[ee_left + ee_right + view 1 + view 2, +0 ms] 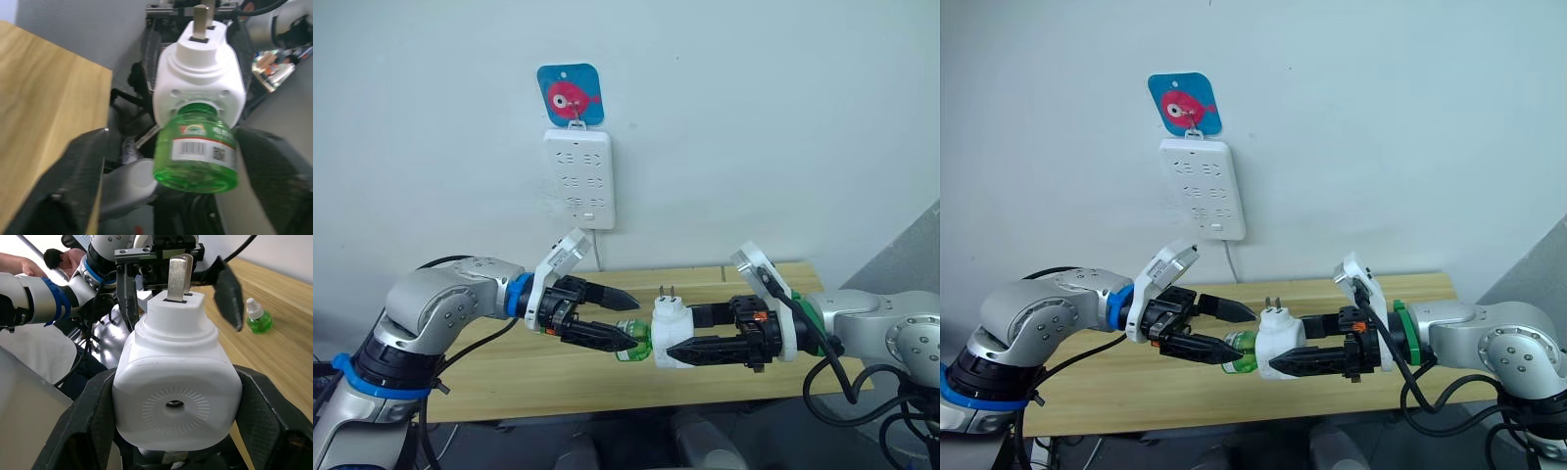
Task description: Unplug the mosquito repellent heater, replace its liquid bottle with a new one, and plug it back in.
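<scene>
Fingers of right gripper [705, 333] clamped on mosquito repellent heater [673, 333], prongs at 12 o'clock; left gripper [626, 315] spread around green liquid bottle [634, 341], not closed.

Glossy white plastic heater [176, 382] with metal prongs [178, 276], translucent green bottle [198, 152], matt wood table [558, 367].

Fish tag [570, 94] above wall power strip [578, 178]; wooden table [509, 377].

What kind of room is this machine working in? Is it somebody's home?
Probably a test room or lab set up to look like a home corner. A white power strip hangs on a bare wall under a fish-picture hook, above a plain wooden table, and cables trail about.
</scene>
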You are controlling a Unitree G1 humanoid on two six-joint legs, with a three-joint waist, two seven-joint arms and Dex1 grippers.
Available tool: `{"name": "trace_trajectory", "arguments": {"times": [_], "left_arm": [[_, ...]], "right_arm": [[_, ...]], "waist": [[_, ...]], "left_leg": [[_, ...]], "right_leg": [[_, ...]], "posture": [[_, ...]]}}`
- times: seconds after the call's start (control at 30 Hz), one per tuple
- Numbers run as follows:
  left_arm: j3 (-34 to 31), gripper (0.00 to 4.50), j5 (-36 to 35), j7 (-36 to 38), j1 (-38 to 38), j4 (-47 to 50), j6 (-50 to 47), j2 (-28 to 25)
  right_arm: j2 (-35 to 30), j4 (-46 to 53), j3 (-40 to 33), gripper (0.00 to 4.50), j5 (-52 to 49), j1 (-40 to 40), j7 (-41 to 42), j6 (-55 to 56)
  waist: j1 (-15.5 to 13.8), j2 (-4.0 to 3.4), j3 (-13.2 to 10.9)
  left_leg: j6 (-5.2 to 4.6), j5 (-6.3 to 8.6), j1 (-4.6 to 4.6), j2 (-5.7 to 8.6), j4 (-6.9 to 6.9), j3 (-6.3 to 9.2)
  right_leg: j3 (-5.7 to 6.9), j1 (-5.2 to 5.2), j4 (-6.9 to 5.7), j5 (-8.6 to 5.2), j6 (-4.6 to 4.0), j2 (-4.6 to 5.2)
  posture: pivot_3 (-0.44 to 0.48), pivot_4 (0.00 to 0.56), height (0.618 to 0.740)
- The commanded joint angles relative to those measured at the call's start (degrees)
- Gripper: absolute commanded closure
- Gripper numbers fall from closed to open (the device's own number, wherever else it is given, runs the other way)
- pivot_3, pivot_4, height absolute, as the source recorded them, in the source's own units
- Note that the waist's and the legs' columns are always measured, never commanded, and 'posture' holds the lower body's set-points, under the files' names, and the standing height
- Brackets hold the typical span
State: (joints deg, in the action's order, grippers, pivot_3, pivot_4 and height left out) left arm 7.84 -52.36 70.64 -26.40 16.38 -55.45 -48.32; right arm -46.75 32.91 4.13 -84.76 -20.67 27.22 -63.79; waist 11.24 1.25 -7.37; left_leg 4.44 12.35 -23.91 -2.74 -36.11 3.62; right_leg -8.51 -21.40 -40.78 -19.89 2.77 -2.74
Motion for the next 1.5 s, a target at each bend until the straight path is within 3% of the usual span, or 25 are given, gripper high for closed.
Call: {"name": "trace_trajectory", "arguments": {"times": [0.03,0.4,0.6,0.73,1.07,1.5], "left_arm": [[-2.09,0.0,2.0,1.5,0.59,2.04,3.3,-1.4],[-14.13,0.0,5.61,-3.18,6.25,1.21,12.42,-1.44],[-15.95,0.0,18.41,4.17,17.17,1.97,36.83,-1.75],[-14.83,0.0,23.88,7.77,23.72,3.87,55.5,2.87],[-7.52,0.0,32.58,3.29,17.26,-4.73,75.02,14.97],[-1.14,0.0,33.37,2.57,15.32,-9.21,81.44,16.66]], "right_arm": [[0.1,0.26,-1.05,1.51,-2.42,0.14,-0.82,0.02],[0.54,-3.22,-2.3,1.51,-5.06,1.9,-5.12,0.0],[1.09,-5.03,-2.71,1.51,-5.84,1.84,-6.56,0.01],[1.34,-5.89,-2.57,1.51,-6.22,1.57,-7.17,-0.28],[1.97,-6.16,-2.15,1.51,-7.79,0.76,-8.57,-0.75],[2.16,-5.66,-1.96,1.51,-8.85,0.51,-9.93,-0.82]], "waist": [[0.02,0.0,0.0],[-0.05,0.02,-0.02],[-0.02,0.0,-0.03],[-0.15,0.0,-0.04],[-0.18,0.05,-0.03],[-0.03,0.05,-0.04]], "left_leg": [[0.0,0.0,0.0,0.0,0.0,0.0],[0.0,0.0,0.01,-0.01,0.0,-0.02],[0.0,0.0,0.02,-0.02,0.03,-0.08],[0.01,0.01,-0.01,0.0,0.04,-0.17],[0.0,0.0,0.02,0.04,-0.1,-0.3],[-0.01,0.0,0.02,0.0,-0.07,-0.22]], "right_leg": [[0.0,0.0,0.0,0.0,0.0,0.0],[-0.02,0.0,-0.01,0.0,0.0,0.01],[-0.1,-0.04,0.0,0.0,-0.01,0.01],[-0.14,-0.02,0.08,0.01,-0.01,0.1],[-0.27,0.05,0.07,0.06,0.08,0.1],[-0.23,0.03,0.03,0.06,0.08,0.05]], "posture": [[-0.19,0.091,0.74],[-0.179,0.093,0.74],[-0.167,0.091,0.74],[-0.166,0.09,0.74],[-0.177,0.092,0.74],[-0.188,0.096,0.74]]}}
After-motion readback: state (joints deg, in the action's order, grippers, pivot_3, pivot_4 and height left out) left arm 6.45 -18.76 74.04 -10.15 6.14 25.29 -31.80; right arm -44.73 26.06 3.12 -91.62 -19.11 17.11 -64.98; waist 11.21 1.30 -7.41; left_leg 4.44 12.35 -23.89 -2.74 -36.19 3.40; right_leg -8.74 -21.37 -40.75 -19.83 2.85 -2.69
